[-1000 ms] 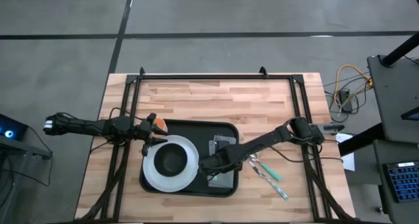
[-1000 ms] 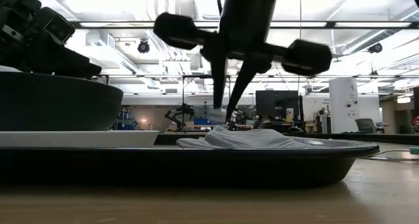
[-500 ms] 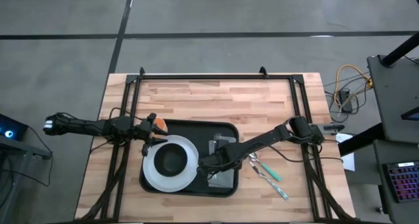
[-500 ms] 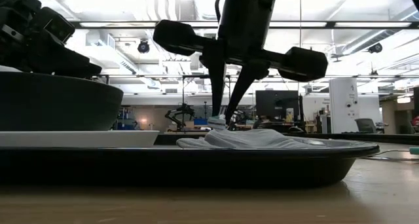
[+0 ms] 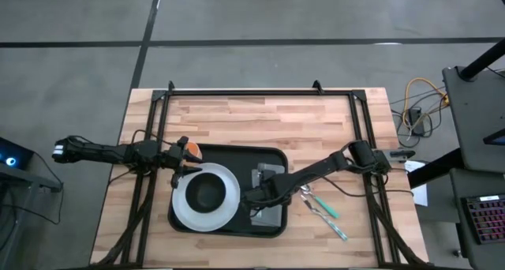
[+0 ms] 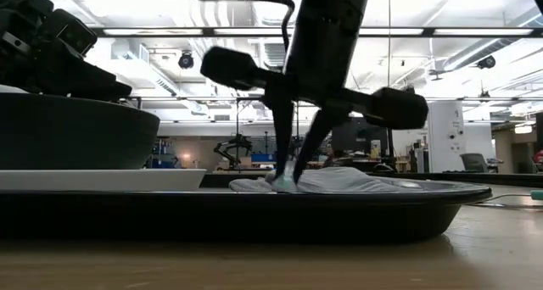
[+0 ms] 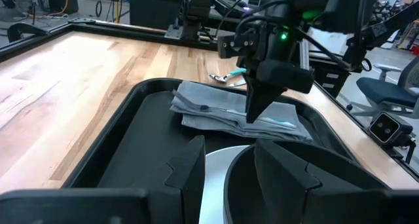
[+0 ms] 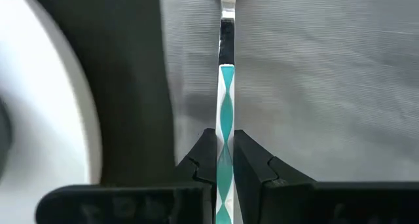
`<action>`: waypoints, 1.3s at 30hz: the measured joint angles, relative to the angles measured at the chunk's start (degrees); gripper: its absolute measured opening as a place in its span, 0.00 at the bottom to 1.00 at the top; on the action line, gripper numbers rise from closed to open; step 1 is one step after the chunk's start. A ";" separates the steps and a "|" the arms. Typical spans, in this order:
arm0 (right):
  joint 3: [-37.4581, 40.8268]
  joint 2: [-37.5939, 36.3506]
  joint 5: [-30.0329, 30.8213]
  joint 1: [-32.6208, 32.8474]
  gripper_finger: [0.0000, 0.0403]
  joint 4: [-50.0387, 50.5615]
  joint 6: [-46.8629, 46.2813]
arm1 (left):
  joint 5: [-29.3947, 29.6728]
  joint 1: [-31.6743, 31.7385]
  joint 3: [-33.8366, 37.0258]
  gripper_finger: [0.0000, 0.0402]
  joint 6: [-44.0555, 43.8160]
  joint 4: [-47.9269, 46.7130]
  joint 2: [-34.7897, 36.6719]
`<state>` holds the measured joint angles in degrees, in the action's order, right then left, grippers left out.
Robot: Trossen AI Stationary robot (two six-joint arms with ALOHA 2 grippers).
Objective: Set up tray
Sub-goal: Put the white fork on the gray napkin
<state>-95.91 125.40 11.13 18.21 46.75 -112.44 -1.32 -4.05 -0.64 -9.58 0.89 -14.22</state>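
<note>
- High view: one black tray (image 5: 229,223) lies on the wooden table (image 5: 260,120), toward its near middle. On the tray's left part sits one round white plate (image 5: 185,211) carrying one dark bowl (image 5: 207,193); on its right part lies one folded grey napkin (image 5: 268,215). The right gripper (image 5: 254,197) reaches in over the napkin's left edge. The left gripper (image 5: 180,153) waits at the tray's far left corner, next to one orange object (image 5: 192,149). Two utensils (image 5: 323,208) with teal handles lie on the table just right of the tray.
- Low view: the tray (image 6: 254,214) fills the foreground, the bowl (image 6: 76,133) on the plate (image 6: 102,181) at left. The right gripper (image 6: 293,173) points down with its tips at the napkin (image 6: 339,181).
- Left wrist view: the left arm's jaws stand partly open with nothing between them, just over the bowl's rim (image 7: 275,165) and the plate (image 7: 216,178). Beyond, the right gripper (image 7: 254,114) touches down on the napkin (image 7: 209,106) inside the tray (image 7: 124,126); one utensil (image 7: 226,75) shows on the table behind.
- Right wrist view: the right arm's jaws are closed on the teal-and-white patterned handle of one utensil (image 8: 226,119), which lies along the napkin (image 8: 327,86). Beside it show a strip of the tray (image 8: 134,86) and the plate's edge (image 8: 46,106).
</note>
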 joint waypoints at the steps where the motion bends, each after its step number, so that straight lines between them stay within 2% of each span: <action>1: 0.35 0.00 -0.35 -0.01 0.04 -0.02 -0.29 | -0.02 0.02 0.00 0.29 0.00 0.00 0.00; 12: 3.92 0.09 -2.81 -0.03 0.04 -6.31 -1.18 | -0.02 0.00 0.00 0.29 0.00 0.00 0.00; 20: 3.12 2.50 -4.90 -0.06 0.04 -7.56 -1.65 | 0.00 0.00 0.00 0.29 0.00 0.00 0.00; 39: 3.29 2.31 -5.02 -0.04 0.26 -9.05 0.81 | 0.00 0.02 -0.02 0.29 0.00 0.00 0.00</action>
<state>-92.62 127.72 6.11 18.17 37.70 -111.63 -1.32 -4.03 -0.66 -9.58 0.89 -14.22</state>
